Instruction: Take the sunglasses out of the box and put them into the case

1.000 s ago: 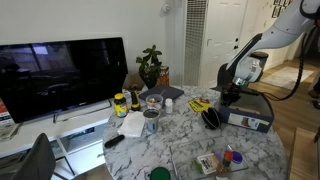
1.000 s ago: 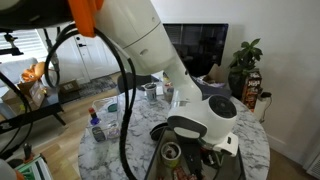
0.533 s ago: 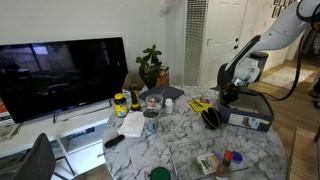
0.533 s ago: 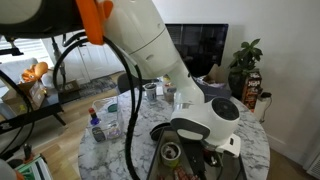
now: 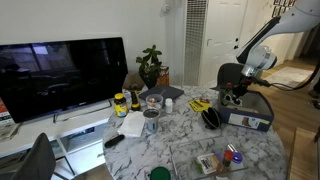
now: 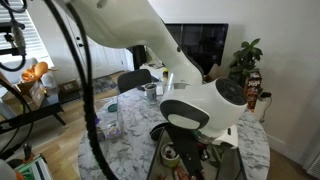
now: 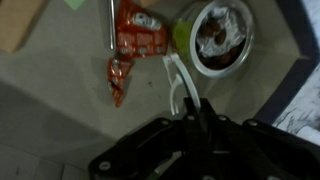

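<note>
The low grey box (image 5: 250, 115) stands at the table's right side. The small black oval case (image 5: 211, 118) lies just to its left. My gripper (image 5: 236, 94) hangs over the box's left end. In the wrist view my gripper (image 7: 190, 112) is shut on a thin white part of the sunglasses (image 7: 178, 85), which sticks out past the fingertips above the box's grey floor. The rest of the sunglasses is hidden by the gripper. A corner of the box (image 7: 300, 90) shows at the right. In an exterior view the arm partly hides the gripper (image 6: 190, 160).
A red packet (image 7: 135, 35) and a green-rimmed cup (image 7: 215, 35) lie in the box beyond the gripper. A yellow-and-black flat item (image 5: 198, 104), jars (image 5: 151, 104) and a colourful packet (image 5: 212, 161) share the table. A TV (image 5: 60, 75) stands at the left.
The arm has risen and its upper links have swung up and to the right. The gripper has lifted a little above the box, still shut on the sunglasses.
</note>
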You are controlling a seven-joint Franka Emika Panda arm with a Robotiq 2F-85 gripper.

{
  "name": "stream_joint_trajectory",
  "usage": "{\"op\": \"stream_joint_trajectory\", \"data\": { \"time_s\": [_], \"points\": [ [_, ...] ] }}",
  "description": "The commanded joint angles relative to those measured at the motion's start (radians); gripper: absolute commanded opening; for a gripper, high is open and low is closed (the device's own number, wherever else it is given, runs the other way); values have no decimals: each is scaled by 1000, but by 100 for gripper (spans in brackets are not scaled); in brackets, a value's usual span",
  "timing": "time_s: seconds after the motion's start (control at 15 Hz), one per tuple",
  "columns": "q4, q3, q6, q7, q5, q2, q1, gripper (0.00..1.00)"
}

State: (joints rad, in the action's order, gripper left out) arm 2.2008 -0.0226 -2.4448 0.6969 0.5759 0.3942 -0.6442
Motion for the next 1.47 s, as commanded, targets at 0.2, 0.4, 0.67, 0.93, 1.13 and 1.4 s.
{"op": "stream_joint_trajectory", "data": {
  "time_s": [0.2, 0.4, 0.67, 0.93, 1.13, 1.4],
  "points": [
    [155, 110, 344, 313, 37, -293, 36, 2],
    [144, 126, 438, 310, 173, -328, 132, 2],
    [154, 113, 111, 101, 153, -330, 324, 2],
    [180, 94, -202, -147, 14, -282, 460, 2],
    [232, 130, -341, -400, -232, -253, 518, 2],
    [226, 131, -288, -408, -289, -241, 513, 9]
  ]
}}
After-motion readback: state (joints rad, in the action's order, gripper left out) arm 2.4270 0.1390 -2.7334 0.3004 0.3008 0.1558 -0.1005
